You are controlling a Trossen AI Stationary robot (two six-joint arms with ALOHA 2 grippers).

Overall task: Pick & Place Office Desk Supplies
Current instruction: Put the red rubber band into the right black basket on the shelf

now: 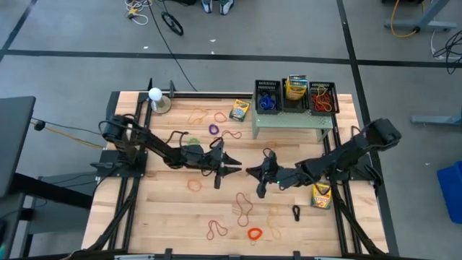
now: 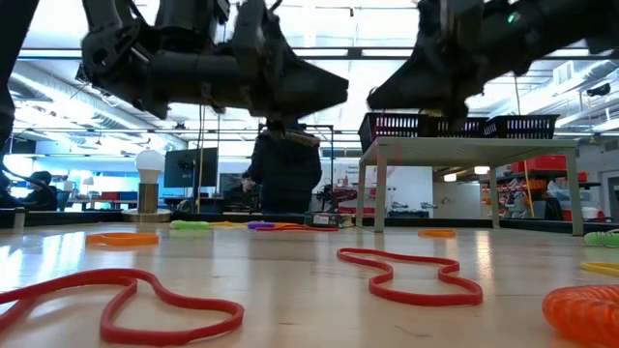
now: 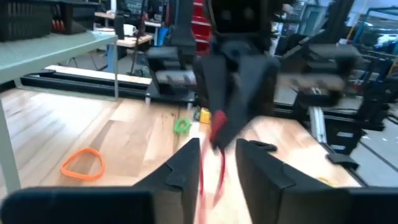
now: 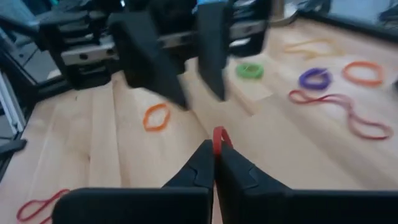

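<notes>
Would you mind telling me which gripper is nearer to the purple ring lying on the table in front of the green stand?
Left. The left gripper is a short way from the purple ring, on the same side of the table. The right gripper is slightly farther, past the table's middle.

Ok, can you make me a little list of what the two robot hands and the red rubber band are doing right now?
scene: wooden table strewn with rubber bands and rings
left gripper: mid-table, fingers apart, facing the other gripper
right gripper: mid-table, fingers shut on the red rubber band
red rubber band: hangs between the left gripper's open fingers in the left wrist view
handover: looks like left to right, a guess
bins: three on the green stand, holding supplies
</notes>
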